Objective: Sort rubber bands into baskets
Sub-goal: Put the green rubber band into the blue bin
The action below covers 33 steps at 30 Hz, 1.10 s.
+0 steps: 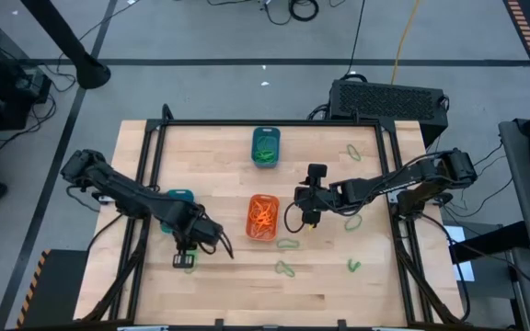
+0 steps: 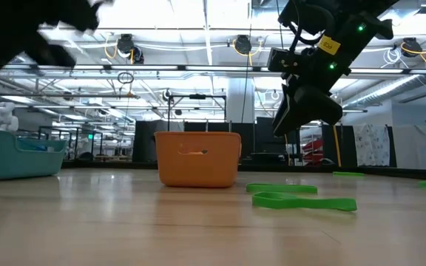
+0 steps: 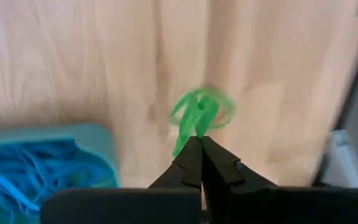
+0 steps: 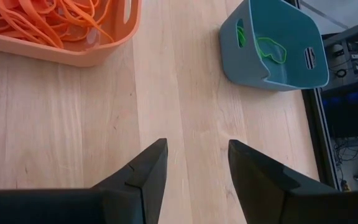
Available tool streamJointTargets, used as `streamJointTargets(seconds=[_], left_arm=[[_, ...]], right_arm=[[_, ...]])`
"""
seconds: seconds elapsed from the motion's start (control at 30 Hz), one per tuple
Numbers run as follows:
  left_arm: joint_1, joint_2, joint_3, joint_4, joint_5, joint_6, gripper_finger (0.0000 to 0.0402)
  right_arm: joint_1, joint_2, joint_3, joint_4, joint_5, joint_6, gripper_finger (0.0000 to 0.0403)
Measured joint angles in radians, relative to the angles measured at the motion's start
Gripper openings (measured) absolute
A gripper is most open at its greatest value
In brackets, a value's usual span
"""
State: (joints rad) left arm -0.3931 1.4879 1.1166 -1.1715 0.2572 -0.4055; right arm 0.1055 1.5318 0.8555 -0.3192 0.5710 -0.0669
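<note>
left end effector pinched on a blurry green rubber band, beside the half cut-off turquoise plastic basket. right end effector spread over bare bench, near the orange plastic basket. no readable writing.

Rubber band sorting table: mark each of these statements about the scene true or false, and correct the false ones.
1. The left gripper is shut on a green rubber band. True.
2. The orange basket holds blue bands. False: it holds orange bands.
3. The right gripper is open and holds nothing. True.
4. The dark teal basket is empty. False: green bands lie in it.
5. Loose green bands lie on the table. True.
6. The turquoise basket holds orange bands. False: it holds blue bands.
</note>
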Motion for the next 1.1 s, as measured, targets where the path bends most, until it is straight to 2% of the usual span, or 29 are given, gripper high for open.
streamJointTargets(seconds=[0.17, 0.3, 0.67, 0.9, 1.1], left_arm=[[0.0, 0.0, 0.134, -0.005, -0.001, -0.005, 0.0], [0.0, -0.001, 0.157, -0.005, -0.021, -0.006, 0.0], [0.0, 0.001, 0.018, 0.014, -0.092, -0.005, 0.0], [0.0, 0.001, -0.056, 0.014, -0.03, -0.065, 0.0001], [-0.002, 0.001, -0.101, 0.017, -0.03, -0.11, 0.0037]], right_arm=[[0.0, 0.0, 0.0, 0.0, 0.0, 0.0, 0.0162], [0.0, 0.0, 0.0, -0.001, 0.0, 0.0, 0.0162], [0.0, 0.0, 0.0, -0.005, 0.0, -0.001, 0.0162], [0.0, 0.0, 0.0, -0.004, 0.0, 0.0, 0.0162], [0.0, 0.0, 0.0, -0.004, 0.0, 0.002, 0.0162]])
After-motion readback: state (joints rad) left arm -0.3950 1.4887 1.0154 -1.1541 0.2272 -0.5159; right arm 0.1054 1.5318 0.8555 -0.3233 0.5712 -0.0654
